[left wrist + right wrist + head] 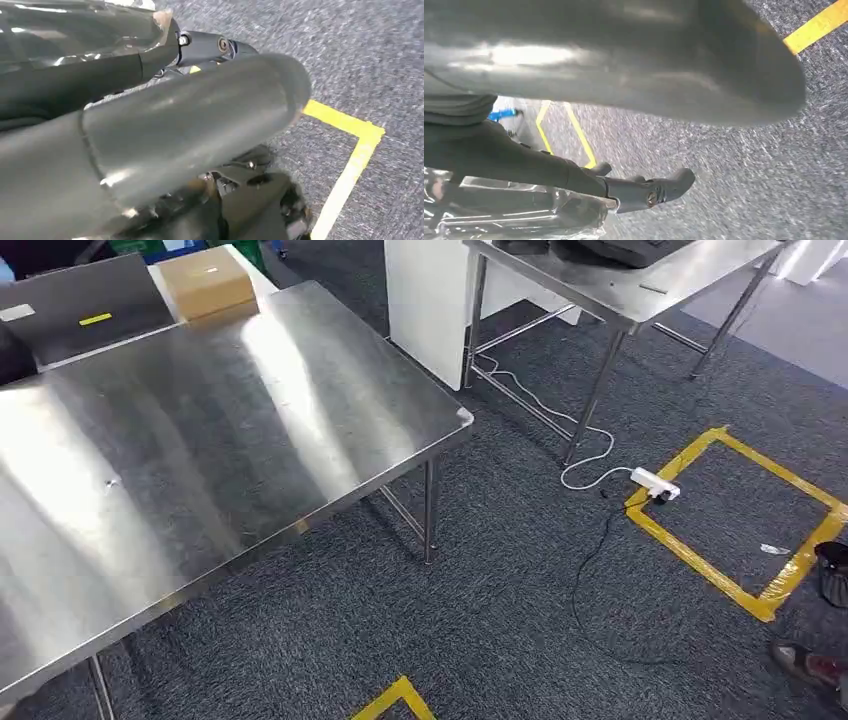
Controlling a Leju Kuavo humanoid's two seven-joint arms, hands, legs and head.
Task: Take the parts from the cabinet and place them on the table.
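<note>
The steel table (200, 440) stands at the left of the head view with a bare, shiny top. In the left wrist view my left hand (190, 130) hangs over the carpet. Its dark fingers (210, 46) are open and empty, one of them wrapped in clear crinkled plastic (75, 25). In the right wrist view my right hand (599, 75) is also low over the carpet. Its fingers (644, 192) are open and empty, one of them wrapped in clear plastic.
A cardboard box (207, 282) sits at the table's far end. A second steel table (620, 290) stands at the back right. A power strip (655, 483) and its cables lie beside a yellow tape square (735, 520). A person's shoe (810, 665) is at the lower right.
</note>
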